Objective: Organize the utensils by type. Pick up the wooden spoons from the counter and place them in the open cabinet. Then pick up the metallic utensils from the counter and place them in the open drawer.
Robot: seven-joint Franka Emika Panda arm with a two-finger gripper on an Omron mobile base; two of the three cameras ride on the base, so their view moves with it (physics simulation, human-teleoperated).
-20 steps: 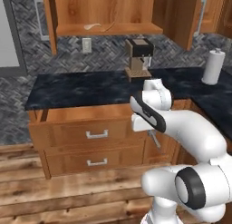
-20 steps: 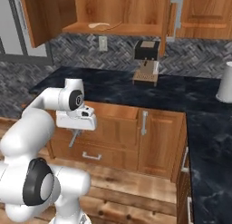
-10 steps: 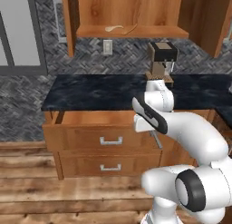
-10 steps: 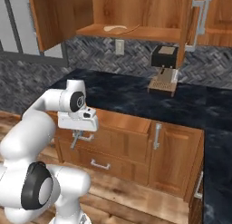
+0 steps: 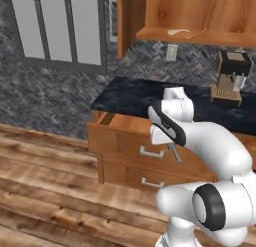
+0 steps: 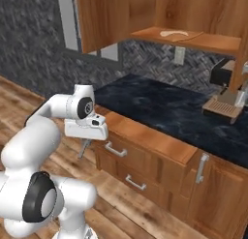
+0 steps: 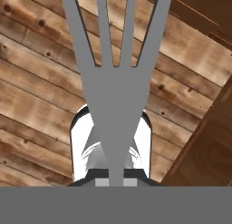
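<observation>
On the cabinet point(image 5: 150, 11) shelf, toward 1 o'clock from the arm, a wooden spoon point(image 5: 179, 31) already lies. The pincer point(image 5: 174, 153) is closed on a grey metal fork point(image 7: 115, 78), just beside the open drawer point(image 5: 127, 125), so the metal pieces remain, I judge.

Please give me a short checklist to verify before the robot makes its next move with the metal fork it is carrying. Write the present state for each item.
1. Fork held firmly: ok, the gripper has its jaws shut on the handle, tines pointing away.
2. Drawer open: ok, pulled out under the counter.
3. Gripper above the drawer: not ok, the hand view shows floor planks beneath the fork.
4. Drawer interior free: cannot tell, little of its bottom is visible.
5. Wooden spoon stored in the cabinet: ok, it lies on the shelf.
</observation>
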